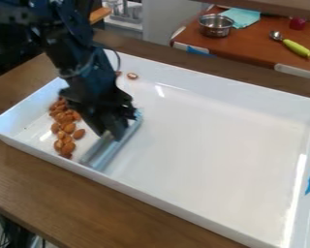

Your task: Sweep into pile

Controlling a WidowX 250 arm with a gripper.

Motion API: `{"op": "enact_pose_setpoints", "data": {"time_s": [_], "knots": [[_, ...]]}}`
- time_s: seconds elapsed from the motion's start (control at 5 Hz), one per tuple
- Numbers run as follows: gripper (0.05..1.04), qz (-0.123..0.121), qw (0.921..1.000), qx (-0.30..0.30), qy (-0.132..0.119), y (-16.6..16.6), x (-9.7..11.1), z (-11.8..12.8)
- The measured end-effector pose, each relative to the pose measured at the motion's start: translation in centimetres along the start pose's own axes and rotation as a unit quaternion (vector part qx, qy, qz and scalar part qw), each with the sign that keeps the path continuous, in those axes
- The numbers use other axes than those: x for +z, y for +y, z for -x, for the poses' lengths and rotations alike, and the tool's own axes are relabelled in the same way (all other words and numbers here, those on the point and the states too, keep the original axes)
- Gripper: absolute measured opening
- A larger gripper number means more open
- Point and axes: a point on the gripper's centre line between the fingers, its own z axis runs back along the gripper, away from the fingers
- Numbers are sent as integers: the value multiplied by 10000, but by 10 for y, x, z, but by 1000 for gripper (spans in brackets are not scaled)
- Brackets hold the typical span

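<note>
- Nearest is the brown wooden table (pixel 67 208), with the white tray (pixel 203 145) on it.
- The pale sweeping blade (pixel 109 154) stands in the tray's left part, its lower end close to the near wall; it looks light and fairly stiff, best held at mid-length on its upper edge, though a smooth surface might let it twist under a push.
- The gripper (pixel 112 132) is closed on that upper part, its fingers drawn in around the blade with little gap.
- Left of the blade, the main group of almonds (pixel 68 128) lies in a loose, long band on the tray floor. They should be light, hard and apt to roll or skid, so a low, slow push suits them.
- Farther off, a stray almond (pixel 132 76) lies near the far wall; it probably needs its own sweep.
- Beyond stands a metal pot (pixel 216 26) on a reddish counter (pixel 248 53).
</note>
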Motion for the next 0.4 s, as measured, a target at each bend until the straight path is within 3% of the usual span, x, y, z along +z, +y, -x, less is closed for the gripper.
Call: {"op": "enact_pose_setpoints", "data": {"time_s": [0.4], "knots": [[316,-948,9954,-110,8,47,11,-21]]}}
